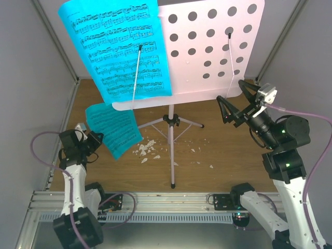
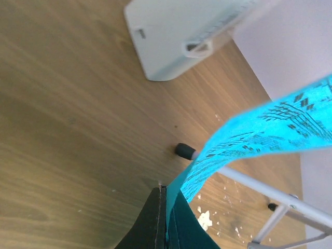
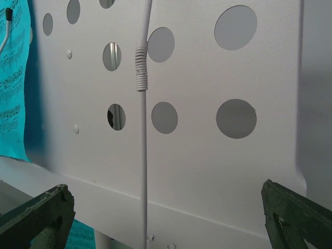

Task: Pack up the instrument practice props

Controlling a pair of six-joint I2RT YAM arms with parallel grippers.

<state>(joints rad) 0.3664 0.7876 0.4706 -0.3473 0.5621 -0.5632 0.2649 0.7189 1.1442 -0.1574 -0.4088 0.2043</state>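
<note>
The pale music stand [image 1: 210, 46] stands mid-table on its tripod [image 1: 171, 122]. One cyan sheet-music page [image 1: 116, 46] rests on the left half of its perforated desk under a wire arm. My left gripper [image 1: 95, 138] is shut on a second cyan page [image 1: 114, 129], which hangs below the desk's left end; the left wrist view shows the fingers [image 2: 155, 218] pinching the page [image 2: 259, 129]. My right gripper [image 1: 234, 101] is open and empty, facing the desk's lower right part [image 3: 207, 155], jaws wide on either side of the wire arm [image 3: 142, 129]. A white plastic body [image 2: 171, 41] may be the metronome.
White crumbs [image 1: 147, 149] lie on the wooden floor by the tripod legs. A black-tipped stand leg [image 2: 182, 150] lies close to my left gripper. Grey walls close in the left, right and back. A metal rail [image 1: 171, 199] runs along the near edge.
</note>
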